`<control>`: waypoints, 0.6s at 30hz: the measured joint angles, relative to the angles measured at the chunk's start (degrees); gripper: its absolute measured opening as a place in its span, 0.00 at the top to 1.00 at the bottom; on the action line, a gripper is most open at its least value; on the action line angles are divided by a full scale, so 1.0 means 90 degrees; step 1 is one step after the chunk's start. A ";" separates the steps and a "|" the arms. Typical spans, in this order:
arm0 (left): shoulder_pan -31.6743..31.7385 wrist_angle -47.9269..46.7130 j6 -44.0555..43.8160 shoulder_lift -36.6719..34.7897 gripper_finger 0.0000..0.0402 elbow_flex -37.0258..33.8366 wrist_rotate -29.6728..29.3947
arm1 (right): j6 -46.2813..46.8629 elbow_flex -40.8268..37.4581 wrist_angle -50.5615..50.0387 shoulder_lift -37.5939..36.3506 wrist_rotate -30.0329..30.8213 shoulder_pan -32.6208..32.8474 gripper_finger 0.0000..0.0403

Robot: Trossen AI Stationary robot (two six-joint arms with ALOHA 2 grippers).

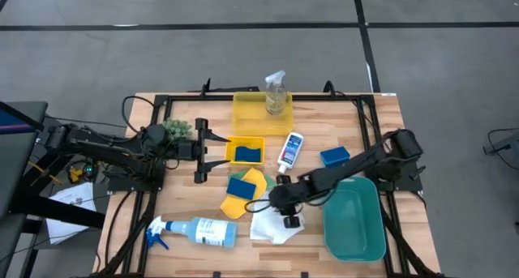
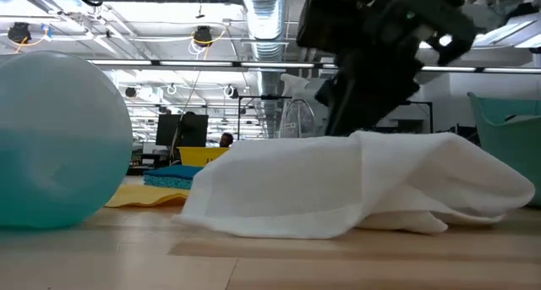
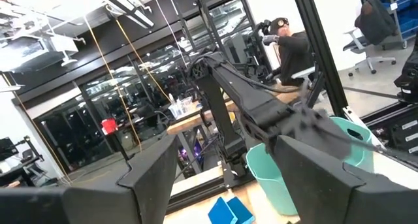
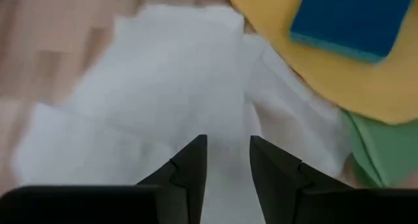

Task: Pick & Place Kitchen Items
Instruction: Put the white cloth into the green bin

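A white cloth (image 1: pixel 270 226) lies crumpled on the wood near the front edge, also in the low view (image 2: pixel 355 184). My right gripper (image 1: pixel 272 207) slants down close over it, its fingers a little open (image 4: pixel 228 160) with nothing between them. Beside it a yellow cloth (image 1: pixel 247 198) bears a blue sponge (image 1: pixel 241 186), and a green cloth (image 4: pixel 379 155) peeks out under the yellow one. A blue-white spray bottle (image 1: pixel 201 230) lies on its side at the front left. My left gripper (image 1: pixel 199 151) hovers raised and open at the left (image 3: pixel 225 178), holding nothing. My right gripper comes at the white cloth's middle (image 4: pixel 196 106) slanting down from the table's right. Whether its fingertips touch the cloth I cannot tell: the cloth's own hump (image 2: pixel 372 142) hides them in the low view.
A teal bin (image 1: pixel 355 223) stands at the front right. A yellow tray (image 1: pixel 261 112) at the back holds a clear spray bottle (image 1: pixel 276 94). A small yellow tray (image 1: pixel 233 143) holds a blue sponge. A white blue-capped bottle (image 1: pixel 290 151), another blue sponge (image 1: pixel 334 156) and a green plant (image 1: pixel 177 130) lie about.
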 joint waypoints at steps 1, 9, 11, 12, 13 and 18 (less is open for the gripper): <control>0.0000 0.0002 0.0000 -0.0002 0.37 0.0000 0.0000 | 0.0003 0.0129 -0.0184 0.0146 -0.0002 -0.0017 0.73; 0.0000 -0.0101 0.0000 -0.0002 0.37 0.0000 0.0000 | 0.0171 0.0685 -0.0627 0.0849 -0.0037 -0.0107 0.56; 0.0000 -0.0119 0.0000 -0.0002 0.37 0.0000 0.0000 | 0.0191 0.0673 -0.0611 0.0856 -0.0043 -0.0141 0.49; 0.0000 -0.0120 -0.0001 -0.0002 0.37 0.0000 0.0000 | 0.0226 0.0670 -0.0611 0.0856 -0.0045 -0.0166 0.46; 0.0000 -0.0127 -0.0002 -0.0002 0.37 0.0000 0.0000 | 0.0265 0.0670 -0.0610 0.0856 -0.0047 -0.0180 0.43; 0.0000 -0.0131 -0.0002 -0.0002 0.37 0.0000 0.0000 | 0.0337 0.0668 -0.0600 0.0902 -0.0029 -0.0220 0.34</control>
